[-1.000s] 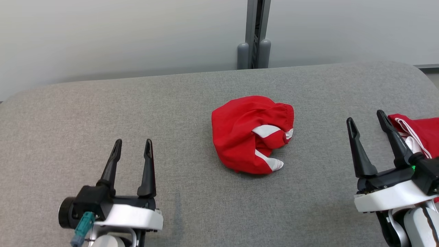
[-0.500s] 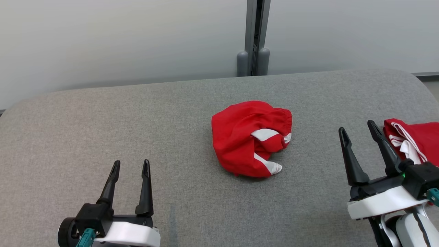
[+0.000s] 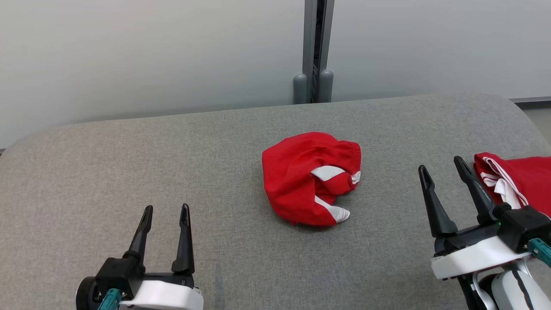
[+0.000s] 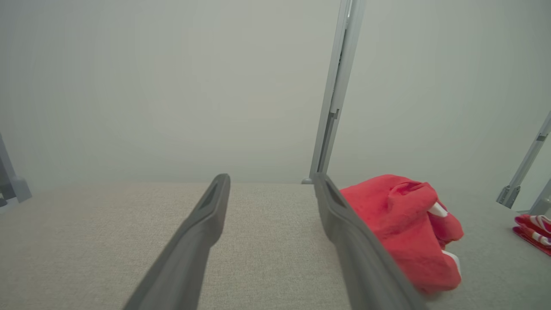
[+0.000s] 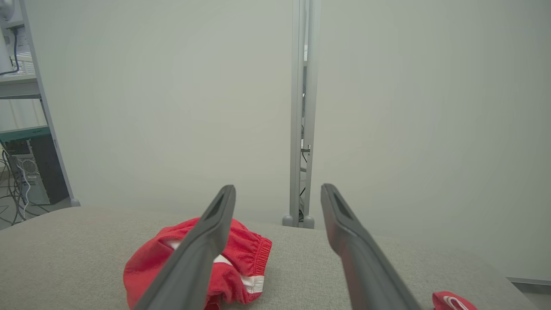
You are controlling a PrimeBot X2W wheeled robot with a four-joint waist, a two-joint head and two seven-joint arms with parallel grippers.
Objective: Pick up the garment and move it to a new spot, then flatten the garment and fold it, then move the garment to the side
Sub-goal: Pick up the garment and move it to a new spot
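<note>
A crumpled red garment (image 3: 308, 178) with white stripes and an elastic waistband lies in a heap at the middle of the grey padded table (image 3: 129, 163). It also shows to the right of my left fingers as the garment (image 4: 404, 224), and behind my right gripper's left finger as the garment (image 5: 241, 267). My left gripper (image 3: 165, 212) stands open near the front left, well clear of the heap. My right gripper (image 3: 441, 170) stands open at the front right, apart from it, with nothing between its fingers.
A second red and white cloth (image 3: 516, 178) lies at the table's right edge, just right of my right gripper; the same cloth (image 4: 533, 228) shows far right. A grey post (image 3: 313, 51) rises behind the table against a pale wall. Shelving and a computer (image 5: 26, 172) stand far left.
The head camera has tilted, so the whole picture has slid downward. Both grippers sit lower and slightly nearer the front edge, still open. The garment has not moved on the table.
</note>
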